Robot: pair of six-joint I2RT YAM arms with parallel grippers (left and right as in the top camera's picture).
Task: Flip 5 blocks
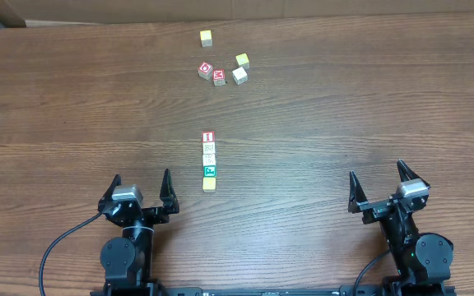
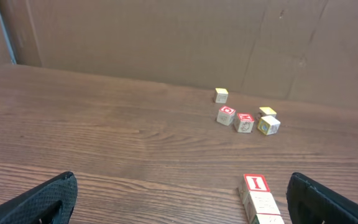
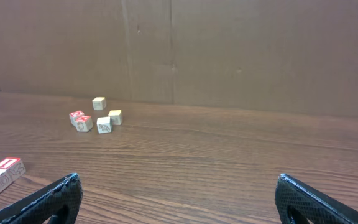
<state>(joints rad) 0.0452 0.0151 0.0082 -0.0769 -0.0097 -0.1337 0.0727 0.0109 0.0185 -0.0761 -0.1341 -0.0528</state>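
Note:
Five blocks lie in a straight row at the table's middle: a red-faced "I" block [image 1: 208, 136] farthest from me, two pale ones [image 1: 208, 148] [image 1: 209, 159], a green-faced one [image 1: 210, 171] and a yellowish one [image 1: 210, 184] nearest. My left gripper [image 1: 141, 181] stands open just left of the row's near end, nothing between its fingers. In the left wrist view the "I" block [image 2: 255, 183] sits just inside the right fingertip [image 2: 328, 199]. My right gripper [image 1: 377, 174] is open and empty far to the right. The row's far end [image 3: 8, 165] shows at the right wrist view's left edge.
A loose cluster of other cubes lies at the back: a red "D" cube [image 1: 206, 70], a red "M" cube [image 1: 219, 77], a whitish one [image 1: 239, 76] and two yellowish ones [image 1: 242, 60] [image 1: 206, 38]. A cardboard wall [image 2: 166, 37] closes the far side.

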